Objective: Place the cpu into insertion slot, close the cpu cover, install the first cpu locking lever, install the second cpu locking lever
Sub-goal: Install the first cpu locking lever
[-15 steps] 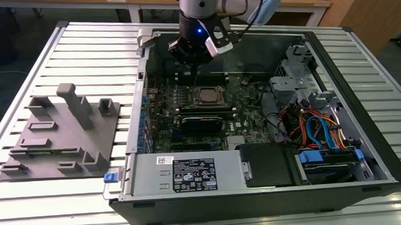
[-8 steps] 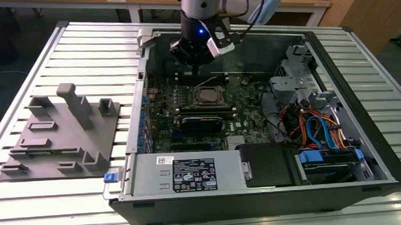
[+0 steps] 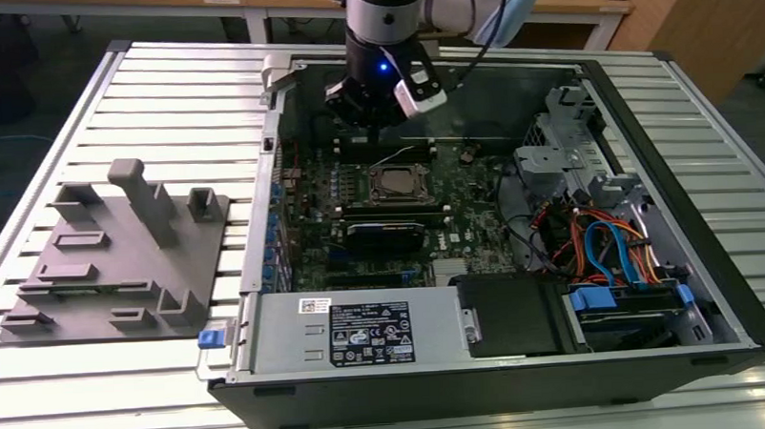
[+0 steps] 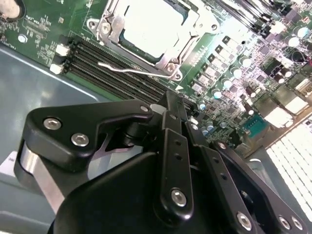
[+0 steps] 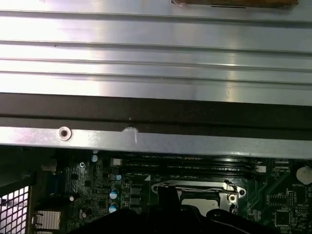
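Inside the open computer case (image 3: 691,290), your arm hangs over the far end of the green motherboard (image 3: 357,215), beyond the insertion slot (image 3: 399,183) as the exterior view shows it. The gripper (image 3: 377,129) is above the board and apart from the socket. In the second wrist view, the gripper (image 4: 173,105) appears with its black fingers (image 4: 170,109) drawn together and nothing between them; treat the pincer as clenched and empty.

The cpu (image 4: 151,24) sits in the socket, its pale silver face visible through the window of the cpu cover (image 4: 192,36), which lies flat over it. One thin wire locking lever (image 4: 126,69) lies beside the socket, over the long black memory slots (image 4: 112,61).

On the exterior view's left, a grey fixture tray (image 3: 117,262) rests on the slatted aluminium table (image 3: 58,398), well apart from the case.
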Robot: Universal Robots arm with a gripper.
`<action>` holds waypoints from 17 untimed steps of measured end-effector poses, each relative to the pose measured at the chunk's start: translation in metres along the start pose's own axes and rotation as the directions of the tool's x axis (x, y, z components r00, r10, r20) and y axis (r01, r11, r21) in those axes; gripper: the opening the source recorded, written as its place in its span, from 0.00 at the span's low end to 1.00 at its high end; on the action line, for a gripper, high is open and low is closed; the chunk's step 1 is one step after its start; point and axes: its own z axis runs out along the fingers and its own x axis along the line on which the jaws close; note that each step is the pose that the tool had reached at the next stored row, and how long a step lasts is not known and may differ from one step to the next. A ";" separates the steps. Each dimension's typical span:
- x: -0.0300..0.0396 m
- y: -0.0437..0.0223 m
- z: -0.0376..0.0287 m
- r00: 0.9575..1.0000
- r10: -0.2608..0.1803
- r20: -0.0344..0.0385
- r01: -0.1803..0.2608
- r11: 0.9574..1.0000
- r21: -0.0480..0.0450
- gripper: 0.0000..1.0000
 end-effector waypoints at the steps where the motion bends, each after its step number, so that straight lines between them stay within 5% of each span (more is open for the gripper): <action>1: -0.0007 -0.0001 0.0011 1.000 0.003 0.001 -0.003 1.000 0.000 0.10; 17: -0.0233 -0.0014 0.0174 1.000 0.005 0.001 -0.005 1.000 0.000 0.10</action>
